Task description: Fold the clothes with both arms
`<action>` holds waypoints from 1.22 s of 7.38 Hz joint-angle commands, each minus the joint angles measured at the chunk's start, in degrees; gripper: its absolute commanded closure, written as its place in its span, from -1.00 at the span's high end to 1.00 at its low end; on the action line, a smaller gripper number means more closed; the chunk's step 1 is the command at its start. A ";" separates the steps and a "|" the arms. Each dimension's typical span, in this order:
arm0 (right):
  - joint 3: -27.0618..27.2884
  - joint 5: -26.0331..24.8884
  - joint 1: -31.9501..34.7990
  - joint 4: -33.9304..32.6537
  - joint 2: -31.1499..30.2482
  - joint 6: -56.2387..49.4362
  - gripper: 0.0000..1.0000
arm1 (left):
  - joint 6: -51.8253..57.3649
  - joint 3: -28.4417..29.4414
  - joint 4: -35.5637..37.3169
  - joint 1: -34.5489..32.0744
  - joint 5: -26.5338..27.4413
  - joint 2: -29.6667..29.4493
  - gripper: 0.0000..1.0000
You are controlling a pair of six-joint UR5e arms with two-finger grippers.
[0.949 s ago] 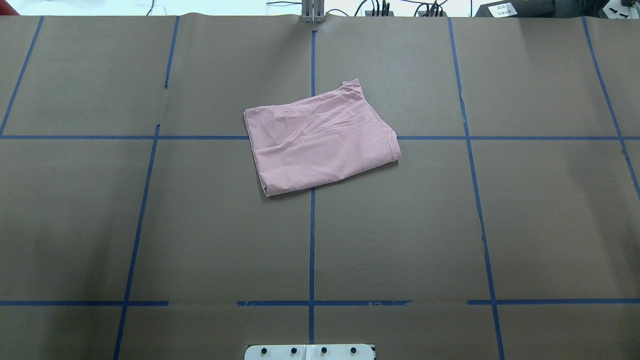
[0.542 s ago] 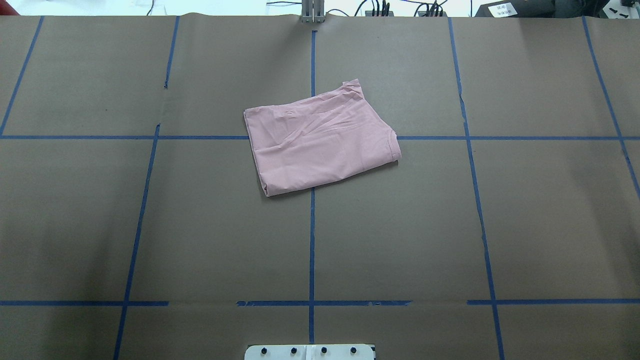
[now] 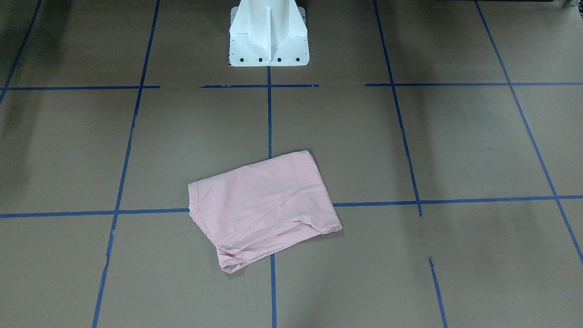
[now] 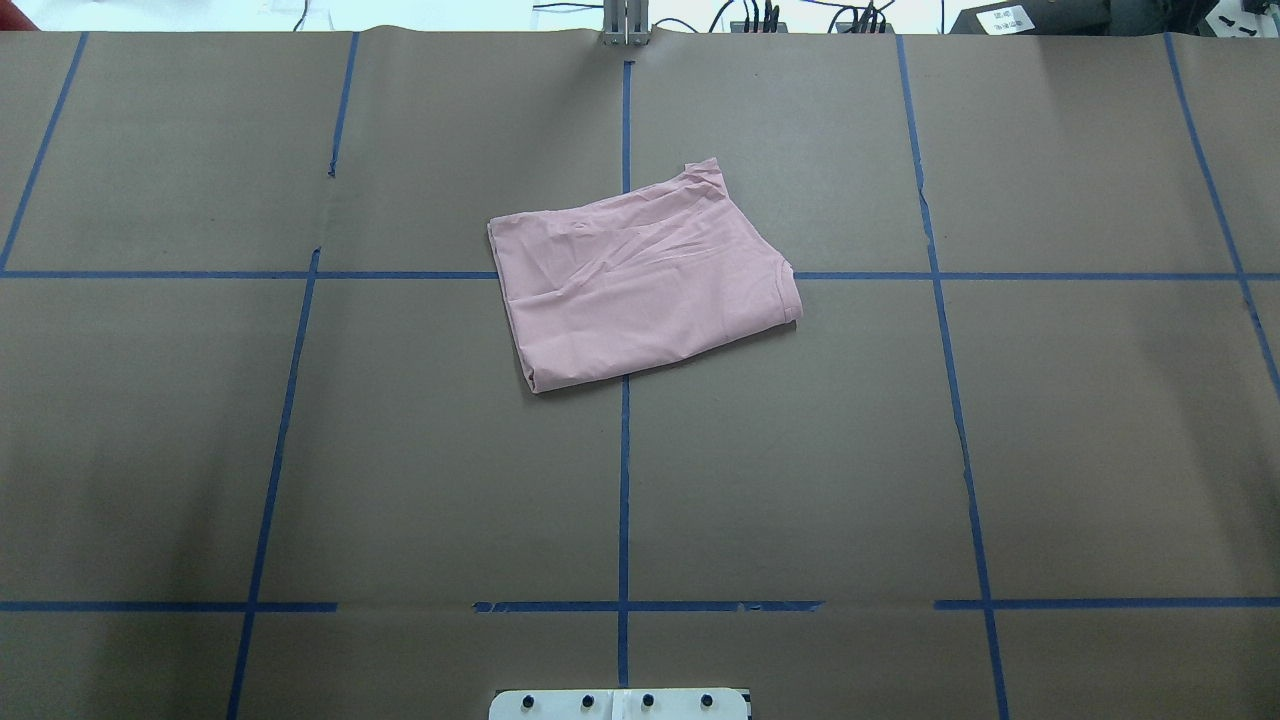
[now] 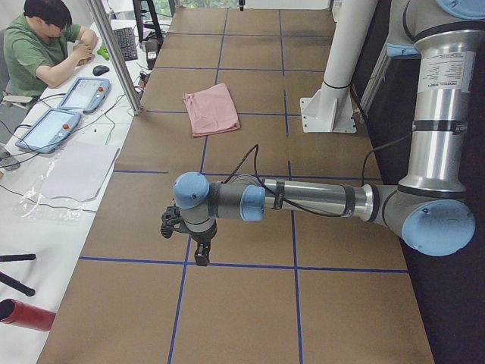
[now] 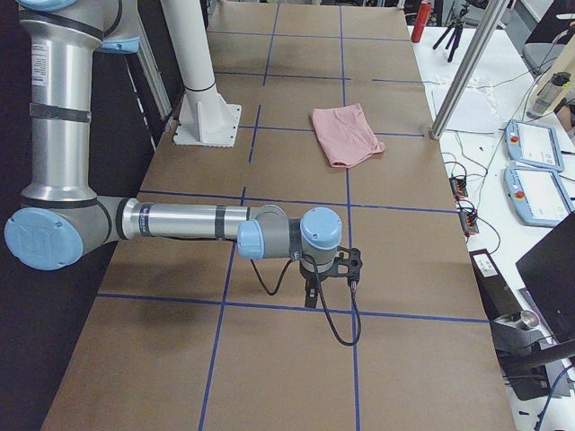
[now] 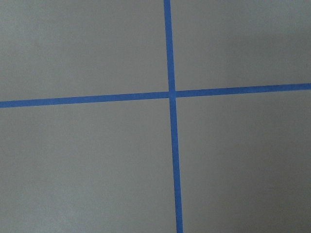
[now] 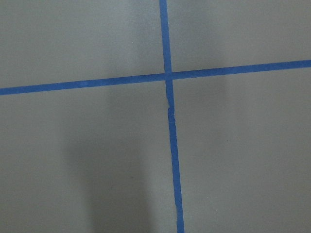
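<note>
The pink T-shirt (image 4: 640,290) lies folded in the middle of the table (image 4: 420,470), across blue tape lines (image 4: 624,480). The left gripper (image 5: 200,254) and right gripper (image 6: 311,294) hang near opposite table ends, well apart from it. I cannot tell how far either gripper's fingers are spread.

Table layout, arms parked wide

T-shirt (image 4: 640,285) lies folded flat on the table (image 4: 200,450), askew over the crossing of two tape lines (image 4: 624,480), forward of the pedestal (image 3: 268,34), which stands at the robot's edge on the centre line. Left arm (image 5: 303,199) reaches out over the table's left end, left gripper (image 5: 198,254) hanging above a tape crossing; right arm (image 6: 180,220) mirrors it at the right end, right gripper (image 6: 310,296) also above a crossing. Both are well apart from the shirt. Beyond the far edge, a side bench (image 5: 76,174) with two pendants (image 5: 47,129) on it; a person (image 5: 45,45) sits there.
</note>
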 commanded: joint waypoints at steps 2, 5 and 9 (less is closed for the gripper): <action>0.06 0.03 0.00 0.00 0.00 -0.03 1.00 | 0.04 0.08 -0.01 -0.02 -0.04 -0.01 1.00; 0.15 0.03 0.00 0.00 0.00 -0.03 1.00 | 0.04 -0.01 -0.01 -0.02 -0.04 -0.01 1.00; 0.06 0.12 0.00 0.00 0.26 -0.03 1.00 | 0.12 0.08 -0.01 -0.02 -0.92 -0.01 1.00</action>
